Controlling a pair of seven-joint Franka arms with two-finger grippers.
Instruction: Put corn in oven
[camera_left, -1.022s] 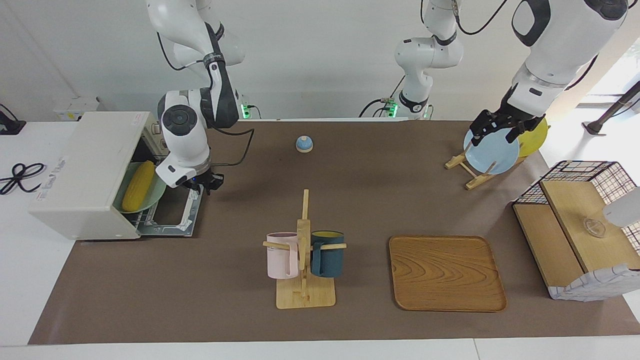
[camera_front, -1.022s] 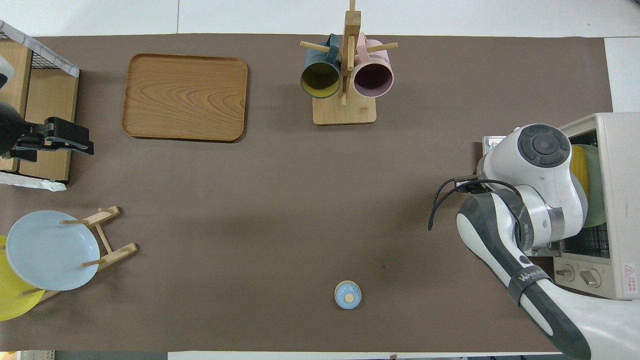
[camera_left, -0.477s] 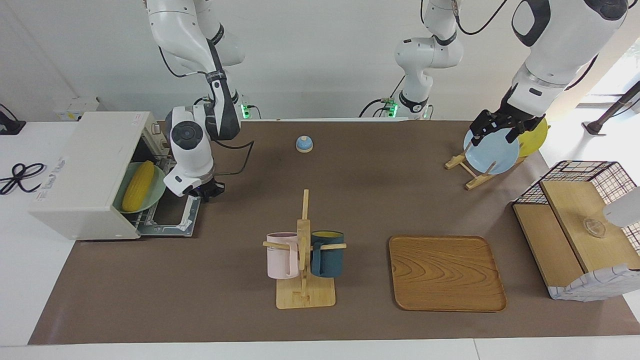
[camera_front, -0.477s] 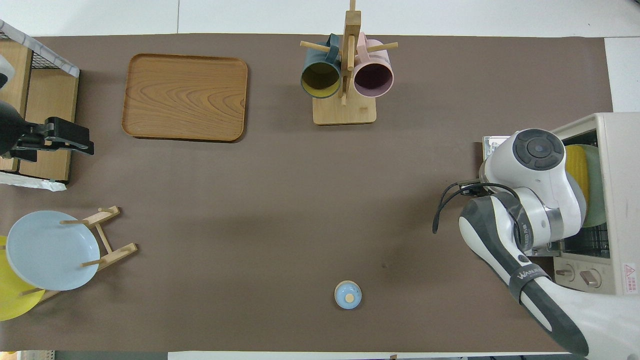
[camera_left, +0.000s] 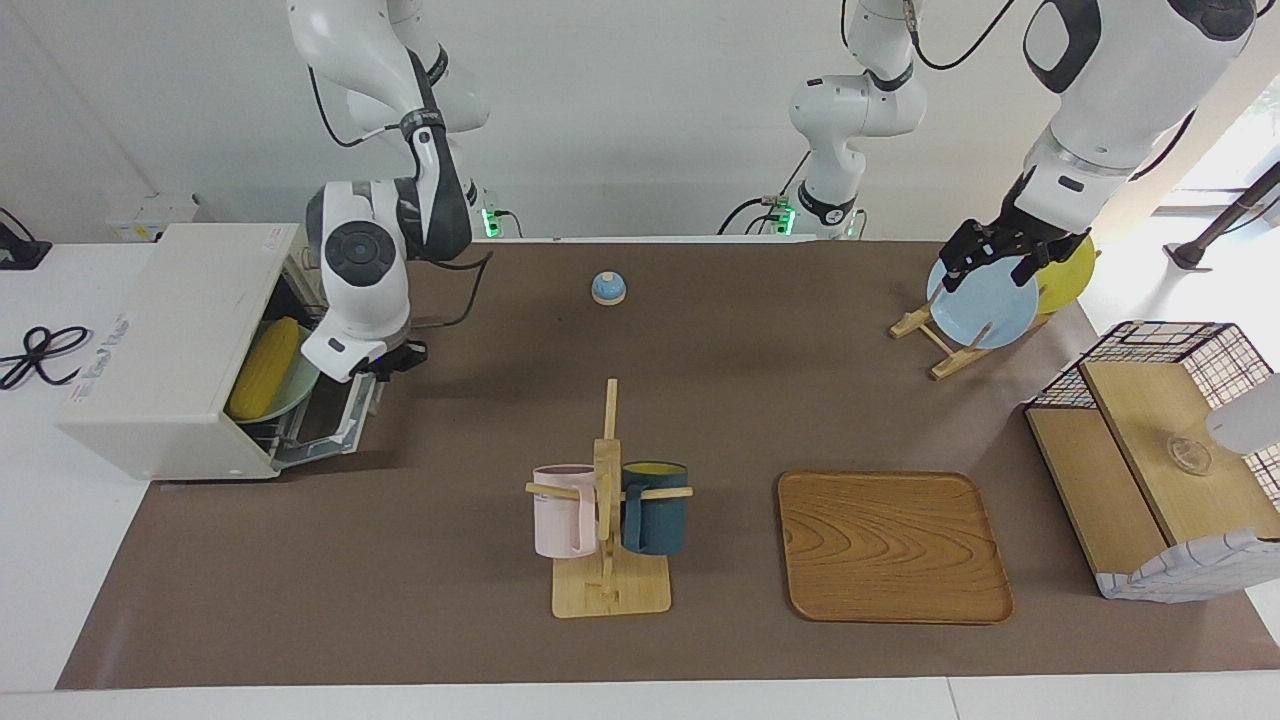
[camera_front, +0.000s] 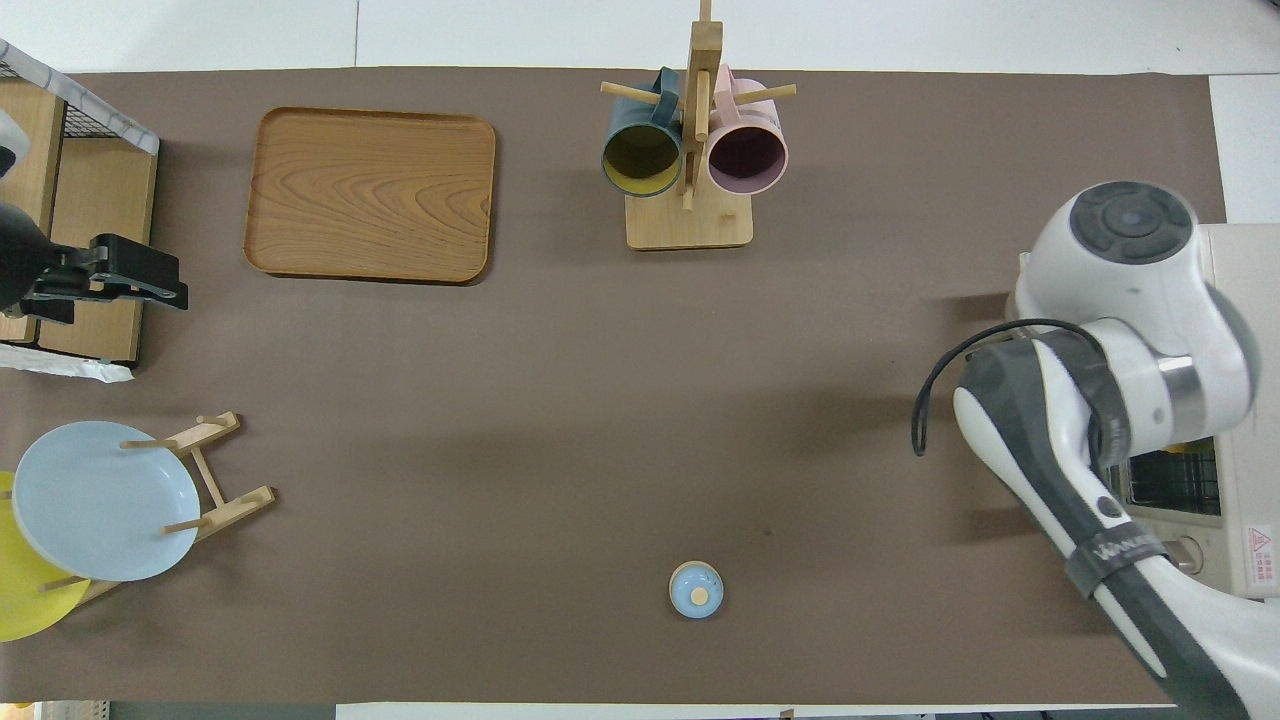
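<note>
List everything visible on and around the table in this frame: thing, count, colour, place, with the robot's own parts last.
Oven: 1, cream-white, right arm's end of the table, door partly raised.
Corn: 1, yellow, inside the oven on a green plate.
Bell: 1, blue, mid-table, near the robots.
Mug rack: 1, wooden, holding a pink mug and a dark teal mug.
Tray: 1, wooden, beside the mug rack.
Plate rack: 1, wooden, left arm's end, holding a blue plate and a yellow plate.
Wire basket: 1, wood-lined, left arm's end.
Right gripper: at the oven door's edge.
Left gripper: over the left arm's end of the table, waiting.
</note>
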